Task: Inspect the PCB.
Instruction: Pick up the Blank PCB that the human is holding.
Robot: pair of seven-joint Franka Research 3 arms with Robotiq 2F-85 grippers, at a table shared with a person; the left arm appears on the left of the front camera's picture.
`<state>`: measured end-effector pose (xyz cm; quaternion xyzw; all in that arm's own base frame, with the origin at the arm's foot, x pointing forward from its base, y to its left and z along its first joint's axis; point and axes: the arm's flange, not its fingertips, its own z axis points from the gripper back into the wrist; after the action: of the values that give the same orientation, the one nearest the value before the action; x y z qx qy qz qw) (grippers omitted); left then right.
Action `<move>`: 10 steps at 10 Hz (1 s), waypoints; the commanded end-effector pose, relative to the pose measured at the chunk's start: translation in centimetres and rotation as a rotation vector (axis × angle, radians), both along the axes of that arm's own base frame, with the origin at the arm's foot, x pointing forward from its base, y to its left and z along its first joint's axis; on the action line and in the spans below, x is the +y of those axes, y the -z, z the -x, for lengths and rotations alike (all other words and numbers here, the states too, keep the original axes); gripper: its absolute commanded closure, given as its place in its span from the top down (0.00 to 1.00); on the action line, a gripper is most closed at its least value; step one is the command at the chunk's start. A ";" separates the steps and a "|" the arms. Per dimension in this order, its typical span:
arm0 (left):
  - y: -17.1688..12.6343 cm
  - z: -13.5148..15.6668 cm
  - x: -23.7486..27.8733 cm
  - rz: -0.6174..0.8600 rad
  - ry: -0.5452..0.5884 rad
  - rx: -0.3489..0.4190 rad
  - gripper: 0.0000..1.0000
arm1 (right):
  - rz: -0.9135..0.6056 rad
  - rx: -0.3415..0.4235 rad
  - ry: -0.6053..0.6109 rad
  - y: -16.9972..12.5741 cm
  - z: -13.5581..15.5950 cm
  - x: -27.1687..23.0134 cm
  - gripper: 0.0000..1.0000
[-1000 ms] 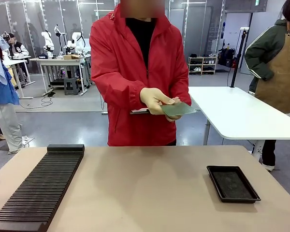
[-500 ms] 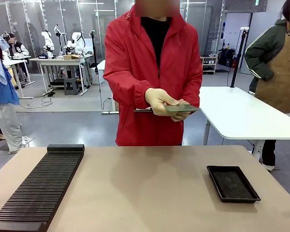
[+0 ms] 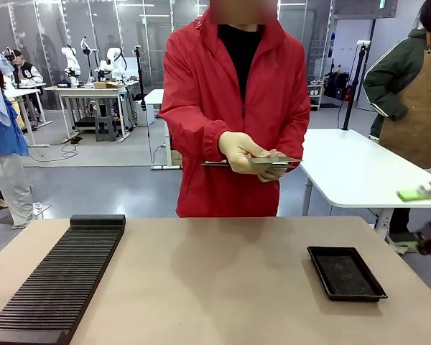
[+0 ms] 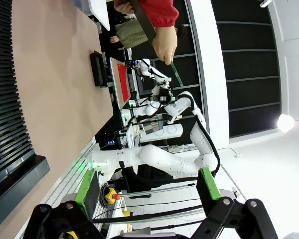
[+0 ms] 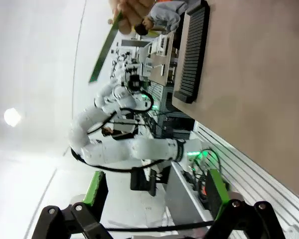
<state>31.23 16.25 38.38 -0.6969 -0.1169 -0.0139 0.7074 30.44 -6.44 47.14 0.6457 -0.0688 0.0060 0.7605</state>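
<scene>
PCB (image 3: pixel 274 161) in the person's grip, not yet in ours

We judge the task to be at the handover. The person stands at the far side of the table (image 3: pixel 215 287) and holds the board flat, almost edge-on to the front camera, pinched in the person's hand (image 3: pixel 238 152) well above the tabletop. Our left hand (image 4: pixel 147 186) and our right hand (image 5: pixel 154 185) both stand wide open with nothing between the pads, the right one just entering at the front view's right edge (image 3: pixel 424 215). The black tray (image 3: pixel 345 274) and the slotted rack (image 3: pixel 57 280) lie untouched. Next, we think one hand must reach across, turn so its jaws straddle the thin edge, and close on a free side clear of the person's fingers
</scene>
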 end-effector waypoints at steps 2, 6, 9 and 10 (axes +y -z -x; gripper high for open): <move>0.0 0.1 0.1 -0.003 -0.002 0.000 1.00 | -0.014 0.108 0.041 -2.8 -0.5 4.8 1.00; 0.0 0.1 0.1 -0.003 -0.002 0.000 1.00 | -0.008 0.115 0.029 -4.5 -1.9 7.0 1.00; 0.0 0.1 0.1 -0.003 -0.002 0.000 1.00 | -0.008 0.094 0.009 -4.0 -1.5 6.2 1.00; 0.0 0.1 0.1 -0.003 -0.002 0.000 1.00 | -0.008 0.094 0.009 -4.0 -1.5 6.2 1.00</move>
<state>31.23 16.26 38.38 -0.6969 -0.1169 -0.0138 0.7074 31.99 -0.23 51.15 0.6472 -0.0377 -0.0284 0.7608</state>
